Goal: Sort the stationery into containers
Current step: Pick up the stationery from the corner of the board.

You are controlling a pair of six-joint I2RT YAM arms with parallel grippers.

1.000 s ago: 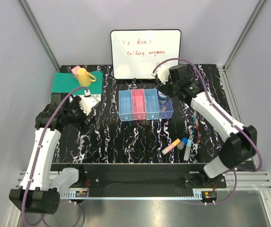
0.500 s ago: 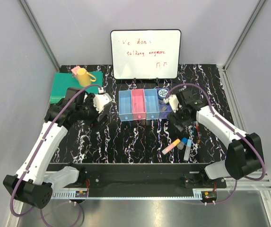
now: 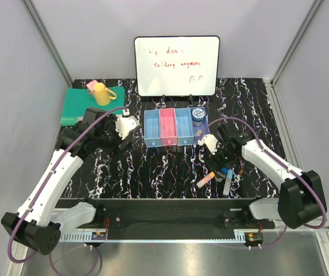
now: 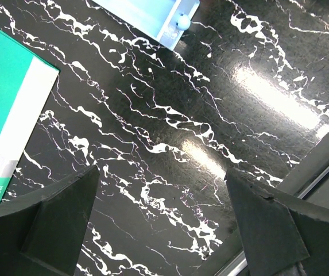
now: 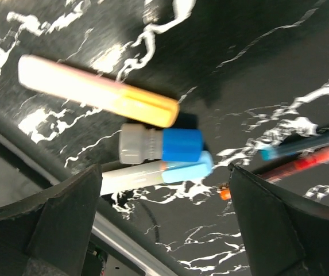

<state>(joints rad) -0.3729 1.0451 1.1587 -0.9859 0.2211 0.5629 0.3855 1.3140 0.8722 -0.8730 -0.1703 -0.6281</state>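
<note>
Both jaws gape empty; right gripper (image 5: 164,230) above orange marker (image 5: 95,92).

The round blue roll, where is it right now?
In the top view the roll sits in the purple bin, the rightmost of the row, just below the whiteboard.

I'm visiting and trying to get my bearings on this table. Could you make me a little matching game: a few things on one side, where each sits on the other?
Things:
1. yellow mug
2. patterned roll
3. orange-capped marker
4. whiteboard

Places:
A. on the bare table, by the right end effector
B. in the purple bin
C. standing at the back of the table
D. on the green book

Pairs: 1-D, 2-B, 3-A, 4-C
</note>
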